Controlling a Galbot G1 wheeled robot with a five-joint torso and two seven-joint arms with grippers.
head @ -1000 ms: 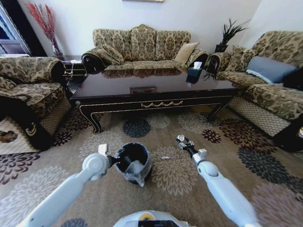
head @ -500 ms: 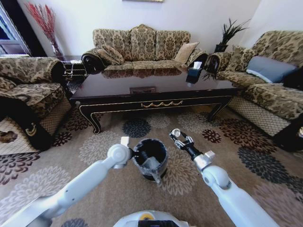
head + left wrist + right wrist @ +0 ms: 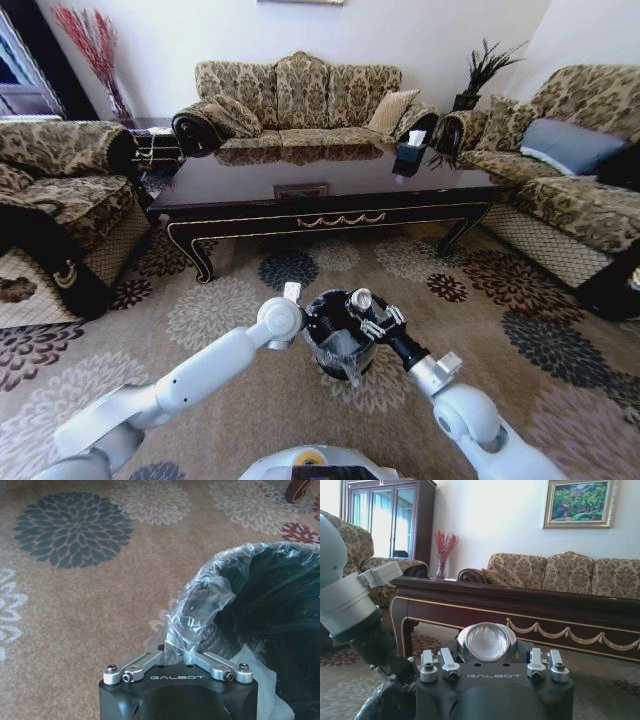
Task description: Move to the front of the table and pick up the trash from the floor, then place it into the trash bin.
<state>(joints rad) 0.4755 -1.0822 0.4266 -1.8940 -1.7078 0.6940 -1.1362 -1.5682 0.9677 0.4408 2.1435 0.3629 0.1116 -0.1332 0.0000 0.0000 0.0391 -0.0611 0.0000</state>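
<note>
Left hand (image 3: 178, 652): pinching bin (image 3: 340, 345) rim, holding it.
Right hand (image 3: 368, 312): clamped on silver can (image 3: 486, 642), directly above bin mouth.

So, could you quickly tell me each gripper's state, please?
Left gripper: shut on the trash bin liner rim.
Right gripper: shut on a shiny silver piece.

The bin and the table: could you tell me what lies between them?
Only bare carpet lies between the bin and the table, as the head view shows.
</note>
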